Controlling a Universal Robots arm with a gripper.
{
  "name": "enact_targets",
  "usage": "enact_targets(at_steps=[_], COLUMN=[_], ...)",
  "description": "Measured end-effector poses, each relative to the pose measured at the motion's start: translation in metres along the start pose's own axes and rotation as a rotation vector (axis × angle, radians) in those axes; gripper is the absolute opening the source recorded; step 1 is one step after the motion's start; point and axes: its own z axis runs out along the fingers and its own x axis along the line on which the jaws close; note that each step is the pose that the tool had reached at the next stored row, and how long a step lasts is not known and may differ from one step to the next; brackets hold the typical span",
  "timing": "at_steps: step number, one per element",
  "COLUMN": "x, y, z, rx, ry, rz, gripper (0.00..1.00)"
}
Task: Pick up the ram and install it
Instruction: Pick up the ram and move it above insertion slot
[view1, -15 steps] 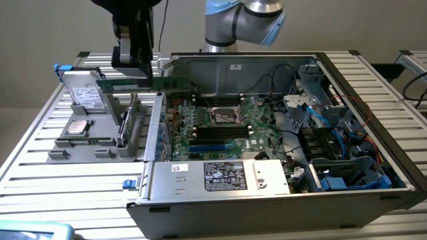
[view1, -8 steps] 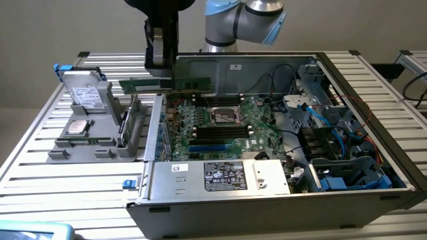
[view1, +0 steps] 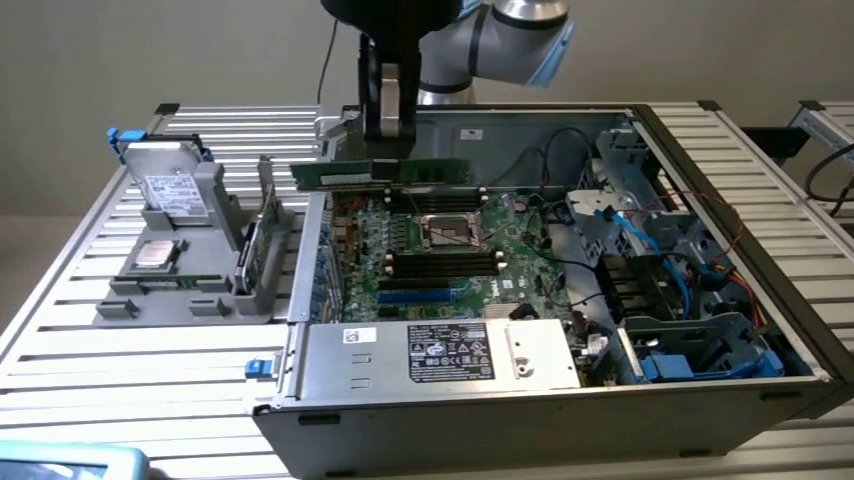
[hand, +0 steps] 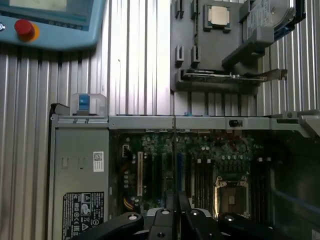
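While the arm hangs over the far side of the open computer case (view1: 534, 425), its gripper (view1: 387, 158) is closed on the ram (view1: 344, 175), pinching the stick from above near its middle. The ram lies level and lengthwise, running from the exterior view's left to its right, up in the air above the far edge of the motherboard (view1: 514, 262) and not in any slot.

In the wrist view the gripper (hand: 173, 212) shows its two dark fingers (hand: 162, 220) pressed close together, with the ram (hand: 174, 150) seen edge-on as a thin line running out from between them over the motherboard (hand: 200, 150).

The case lies on its side on a slatted metal table (view1: 134, 370). The processor socket (view1: 451, 232) sits in the middle of the motherboard, with black memory slots (view1: 447, 262) on its near side and more on its far side, and blue slots (view1: 420, 295) nearer again. A grey power supply (view1: 441, 355) with a white label fills the near left corner of the case, and blue cables (view1: 694, 245) run through the drive bays on the exterior view's right.

To the exterior view's left of the case, well apart from the gripper, stands a grey parts holder (view1: 120, 300). It carries a hard drive (view1: 167, 185) at its far end, a processor chip (view1: 154, 253) nearer, and a green card with a metal bracket (hand: 225, 75) set on edge along the side next to the case. A blue-grey control pendant (hand: 50, 25) with a red button (hand: 24, 27) rests on the table at the near left corner.
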Motion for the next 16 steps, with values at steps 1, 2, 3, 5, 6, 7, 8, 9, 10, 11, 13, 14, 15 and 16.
enact_targets(at_steps=[1,2,3,5,6,7,8,9,10,11,13,14,15,16], x=[0.000,0.000,-0.001,-0.001,-0.001,-0.002,-0.002,-0.002,-0.003,-0.003,-0.005,-0.007,-0.008,-0.011], y=[-0.0045,-0.0090,-0.0136,-0.0227,-0.0274,-0.0324,-0.0370,-0.0415,-0.0461,-0.0507,-0.0603,-0.0648,-0.0691,-0.0720], z=[0.0004,0.0010,0.0016,0.0030,0.0038,0.0050,0.0062,0.0077,0.0092,0.0108,0.0142,0.0159,0.0177,0.0197], rx=[0.0000,0.0000,0.0000,0.0000,0.0001,0.0001,0.0000,0.0000,0.0000,0.0000,0.0001,0.0001,0.0000,0.0000], ry=[0.0000,0.0000,0.0000,0.0000,0.0000,0.0000,0.0000,0.0001,0.0000,-0.0001,-0.0001,0.0000,0.0000,-0.0001], rz=[0.000,0.000,0.000,0.000,0.000,0.000,0.000,0.000,0.000,0.000,0.000,0.000,0.000,0.000], gripper=[0.14,0.14,0.14,0.14,0.14,0.14,0.14,0.14,0.14,0.14,0.14,0.14,0.14,0.14])
